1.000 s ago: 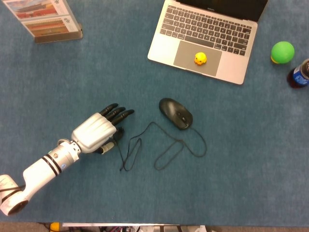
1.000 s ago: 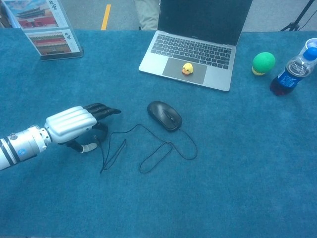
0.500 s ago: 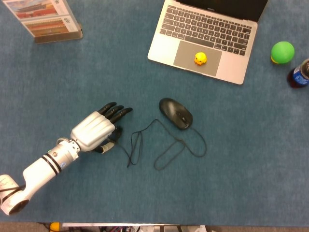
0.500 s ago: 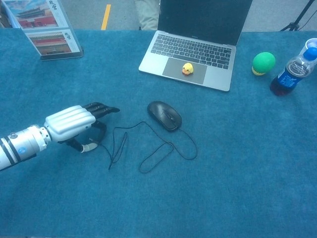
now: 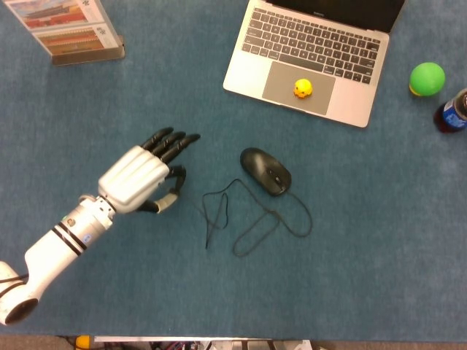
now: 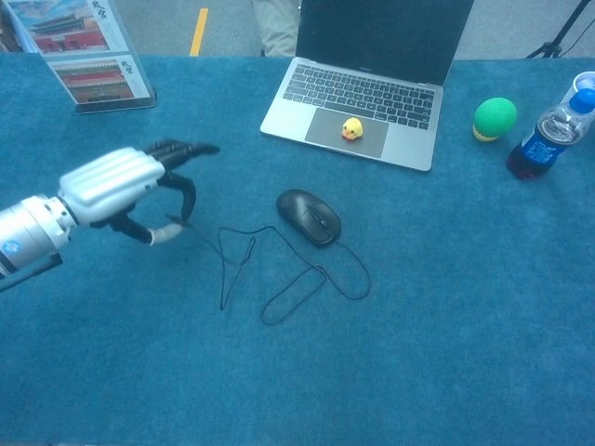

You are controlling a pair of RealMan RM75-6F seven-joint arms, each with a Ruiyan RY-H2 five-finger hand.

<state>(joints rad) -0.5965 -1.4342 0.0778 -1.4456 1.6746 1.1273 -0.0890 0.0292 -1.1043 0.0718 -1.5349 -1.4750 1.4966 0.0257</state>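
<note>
My left hand hovers above the blue table, left of a black wired mouse. Its long fingers reach toward the mouse, while the thumb and one curled finger pinch the end of the mouse cable. From that pinch the cable runs right, drops into a narrow fold, then loops back to the mouse. The mouse lies flat on the table, about a hand's length from the fingertips. My right hand shows in neither view.
An open laptop stands at the back with a small yellow duck on its trackpad. A green ball and a bottle are at the far right. A sign stand sits at the back left.
My left hand has risen and moved back a little. The cable's fold has slid right toward the mouse and drawn narrower. The mouse has stayed put.
</note>
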